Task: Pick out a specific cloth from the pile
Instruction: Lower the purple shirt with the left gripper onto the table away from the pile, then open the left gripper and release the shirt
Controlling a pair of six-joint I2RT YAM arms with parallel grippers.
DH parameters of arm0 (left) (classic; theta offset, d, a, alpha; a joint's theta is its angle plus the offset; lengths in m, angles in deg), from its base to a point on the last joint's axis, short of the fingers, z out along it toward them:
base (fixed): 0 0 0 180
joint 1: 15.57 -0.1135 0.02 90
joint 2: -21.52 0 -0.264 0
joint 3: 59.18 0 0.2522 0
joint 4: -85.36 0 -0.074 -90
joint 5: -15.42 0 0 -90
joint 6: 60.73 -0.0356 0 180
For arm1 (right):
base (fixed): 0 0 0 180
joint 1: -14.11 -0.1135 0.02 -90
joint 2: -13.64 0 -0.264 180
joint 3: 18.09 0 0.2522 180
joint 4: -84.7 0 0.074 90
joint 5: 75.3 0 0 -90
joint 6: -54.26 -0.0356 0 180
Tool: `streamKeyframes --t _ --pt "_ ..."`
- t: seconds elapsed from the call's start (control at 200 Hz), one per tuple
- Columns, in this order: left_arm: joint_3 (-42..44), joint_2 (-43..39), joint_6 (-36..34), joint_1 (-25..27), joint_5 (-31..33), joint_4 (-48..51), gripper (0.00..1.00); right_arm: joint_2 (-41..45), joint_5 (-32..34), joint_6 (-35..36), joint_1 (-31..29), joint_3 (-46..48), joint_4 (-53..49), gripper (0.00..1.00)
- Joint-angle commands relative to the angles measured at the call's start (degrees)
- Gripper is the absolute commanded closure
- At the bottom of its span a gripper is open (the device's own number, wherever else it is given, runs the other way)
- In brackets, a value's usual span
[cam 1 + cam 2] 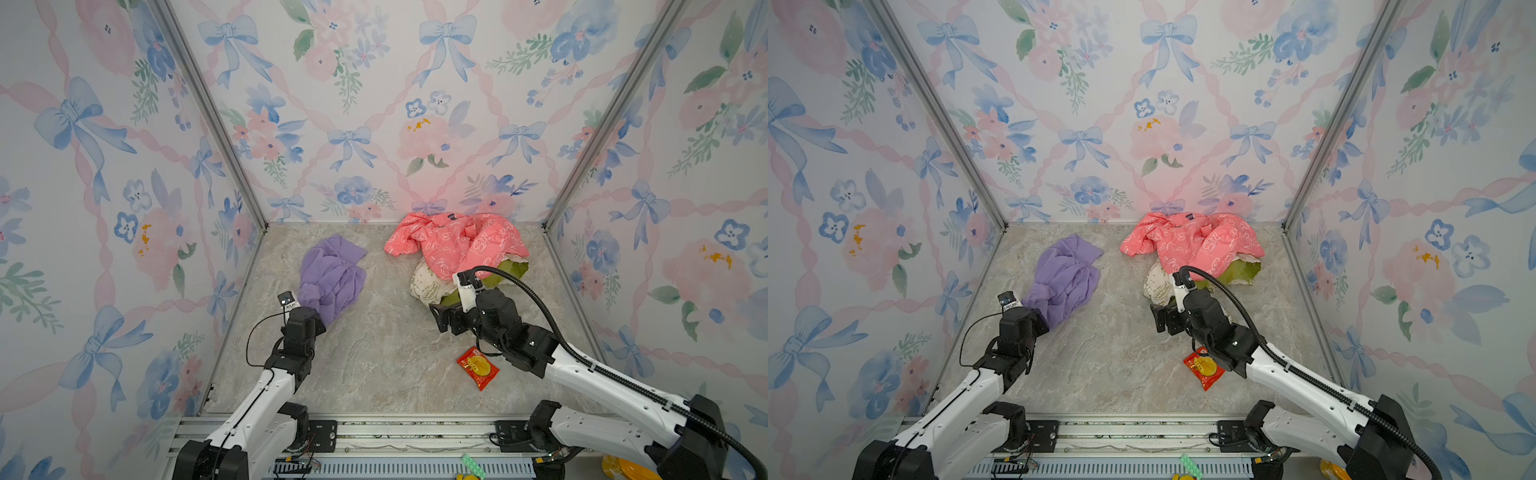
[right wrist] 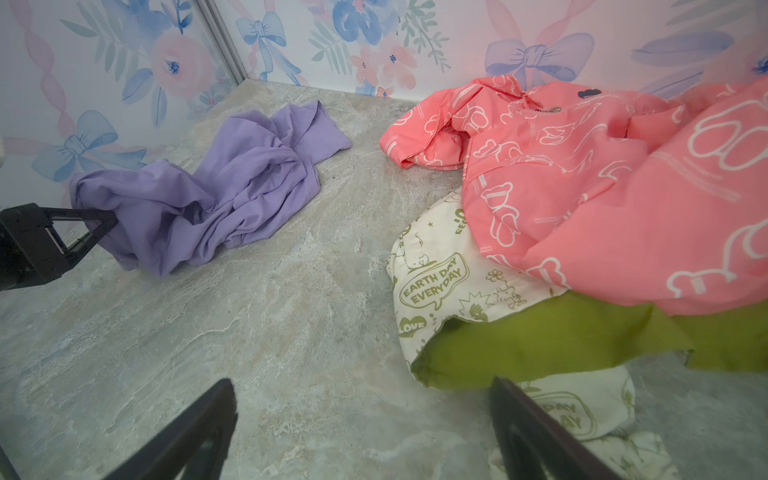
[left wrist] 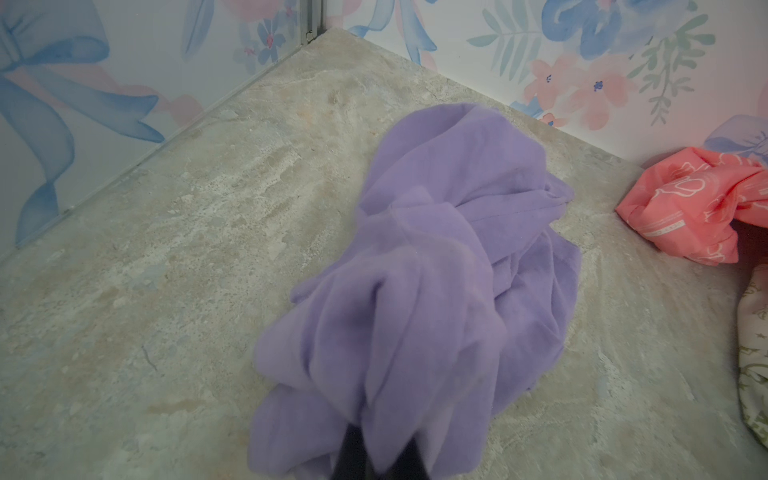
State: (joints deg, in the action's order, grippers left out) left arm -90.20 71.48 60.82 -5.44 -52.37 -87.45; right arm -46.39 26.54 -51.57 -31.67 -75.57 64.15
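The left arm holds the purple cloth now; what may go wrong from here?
The left fingers pinch only a bunched edge of the purple cloth, so it may slip out when lifted. The open right fingers hang close to the cream-and-green cloth and might snag it.

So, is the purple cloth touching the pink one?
Apart. The right wrist view shows bare tabletop between the lavender cloth and the coral-pink garment.

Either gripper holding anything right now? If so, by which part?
The left gripper is shut on the lavender cloth, pinching its bunched end nearest that arm. The right gripper is open and holds nothing.
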Motion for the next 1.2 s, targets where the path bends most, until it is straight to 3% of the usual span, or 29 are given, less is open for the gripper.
streamKeyframes --t 0.0,0.075,0.215,0.355,0.465,0.715,0.89,1.195 --pt "0.74 -3.97 3.55 0.44 1.78 -0.91 1.0 -0.54 -0.85 0.2 0.59 -0.49 0.09 0.03" --pt "0.87 -7.98 4.11 0.45 2.31 0.16 0.89 -0.53 -1.02 0.13 0.53 -1.22 -0.23 0.03" --pt "0.36 -17.92 4.63 0.43 3.51 2.88 0.46 -0.25 -1.46 -0.91 0.55 -1.13 1.27 0.03" --pt "-2.0 -26.16 3.4 0.47 3.97 5.17 0.19 -0.09 -1.95 -1.65 0.6 -0.75 2.9 0.03" --pt "-4.84 -28.0 2.23 0.42 1.96 5.42 0.06 0.28 -2.02 -1.38 0.59 -0.57 3.93 0.03" --pt "-12.83 -16.03 0.78 0.66 -4.64 5.14 0.02 2.66 -1.23 -0.59 0.6 1.13 7.08 0.03" --pt "-16.33 -2.0 0.42 0.75 -8.17 1.44 0.02 4.75 0.15 -0.1 0.78 2.13 6.23 0.03" --pt "-11.93 13.4 2.23 0.46 -11.41 -13.06 0.02 7.66 1.08 0.15 2.95 3.51 3.23 0.03"
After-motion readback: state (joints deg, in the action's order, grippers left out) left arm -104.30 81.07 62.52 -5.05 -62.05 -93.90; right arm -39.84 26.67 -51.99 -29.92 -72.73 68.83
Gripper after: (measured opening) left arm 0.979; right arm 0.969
